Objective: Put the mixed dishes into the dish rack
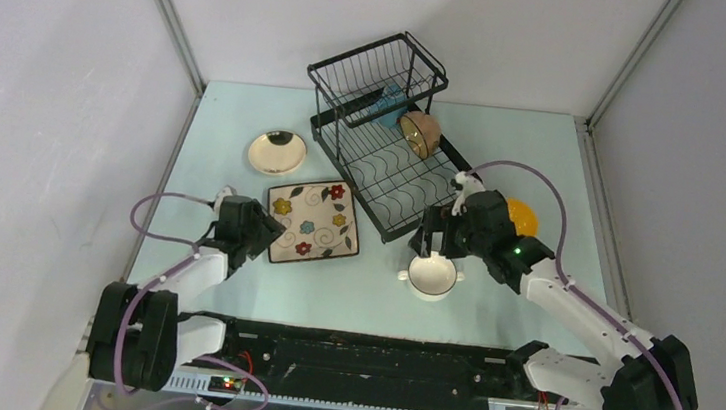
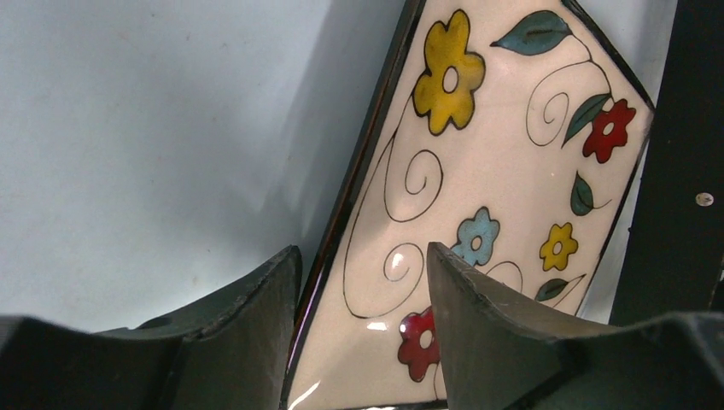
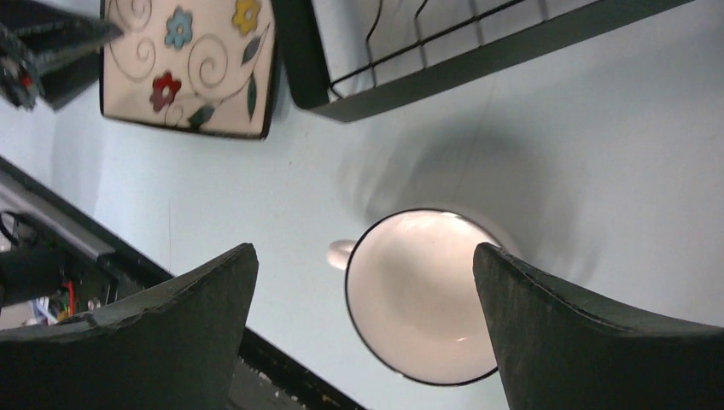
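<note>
The square cream floral plate lies flat on the table, left of the black wire dish rack. My left gripper is open at the plate's left edge. In the left wrist view the gripper straddles the plate's dark rim. My right gripper is open wide, just above the white two-handled cup, which shows between its fingers. A blue mug sits partly under the raised basket. A brown bowl leans in the lower tray. The red-patterned bowl is out of view.
A round cream plate lies left of the rack. A yellow bowl sits half hidden behind the right arm. The rack's front corner is close to the cup. Grey walls enclose the table on three sides.
</note>
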Motion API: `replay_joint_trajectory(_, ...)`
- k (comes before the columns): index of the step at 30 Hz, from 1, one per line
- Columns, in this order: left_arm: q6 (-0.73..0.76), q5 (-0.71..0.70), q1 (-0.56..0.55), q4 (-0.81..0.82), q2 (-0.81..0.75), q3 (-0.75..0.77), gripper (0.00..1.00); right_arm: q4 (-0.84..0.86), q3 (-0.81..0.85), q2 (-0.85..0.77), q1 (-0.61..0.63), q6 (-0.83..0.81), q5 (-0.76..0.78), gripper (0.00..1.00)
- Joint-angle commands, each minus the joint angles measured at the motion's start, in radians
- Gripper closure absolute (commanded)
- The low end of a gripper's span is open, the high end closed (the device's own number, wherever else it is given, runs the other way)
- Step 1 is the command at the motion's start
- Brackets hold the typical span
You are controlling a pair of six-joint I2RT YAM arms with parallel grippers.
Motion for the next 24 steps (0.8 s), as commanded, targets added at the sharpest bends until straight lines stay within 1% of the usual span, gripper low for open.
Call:
replay_joint_trajectory(1, -0.025, 0.064, 0.005, 0.057, 0.067, -0.037, 0.38, -0.031, 0.0, 0.017, 0.069, 0.032, 0.028, 0.0)
replay_joint_trajectory(3, -0.036, 0.091, 0.004, 0.093, 0.109, -0.036, 0.39, -0.018, 0.0, 0.024, 0.086, 0.039, 0.021, 0.01)
replay_joint_trajectory(5, -0.045, 0.11, 0.005, 0.123, 0.141, -0.038, 0.44, 0.007, 0.0, 0.03, 0.094, 0.051, -0.002, 0.01)
replay_joint_trajectory(7, -0.052, 0.119, 0.005, 0.141, 0.153, -0.047, 0.55, 0.032, 0.0, 0.037, 0.103, 0.07, -0.025, 0.0)
replay_joint_trajectory(9, -0.064, 0.112, 0.005, 0.142, 0.13, -0.058, 0.73, 0.061, 0.0, 0.05, 0.125, 0.09, -0.036, 0.0)
replay_joint_trajectory(10, -0.077, 0.095, 0.005, 0.128, 0.117, -0.061, 0.8, 0.069, 0.0, 0.057, 0.136, 0.106, -0.035, 0.0)
replay_joint_trajectory(11, -0.09, 0.083, 0.005, 0.113, 0.08, -0.064, 0.92, 0.09, 0.0, 0.077, 0.155, 0.118, -0.035, 0.0)
replay_joint_trajectory(13, -0.097, 0.021, 0.006, 0.053, 0.01, -0.056, 0.99, 0.132, 0.0, 0.111, 0.184, 0.155, -0.048, 0.0)
replay_joint_trajectory(14, -0.097, -0.03, 0.007, -0.02, -0.018, -0.051, 0.99, 0.162, 0.001, 0.123, 0.194, 0.184, -0.052, 0.0)
replay_joint_trajectory(17, -0.1, -0.134, 0.009, -0.141, -0.156, -0.024, 1.0, 0.22, 0.0, 0.173, 0.23, 0.27, -0.051, 0.0)
replay_joint_trajectory(18, -0.103, -0.147, 0.01, -0.192, -0.183, -0.021, 1.0, 0.248, 0.0, 0.181, 0.247, 0.301, -0.045, 0.0)
replay_joint_trajectory(20, -0.112, -0.166, 0.019, -0.241, -0.286, -0.021, 1.0, 0.29, 0.001, 0.204, 0.282, 0.356, -0.003, 0.0)
replay_joint_trajectory(24, -0.116, -0.15, 0.024, -0.296, -0.375, -0.028, 1.0, 0.368, 0.007, 0.223, 0.34, 0.436, 0.07, 0.0)
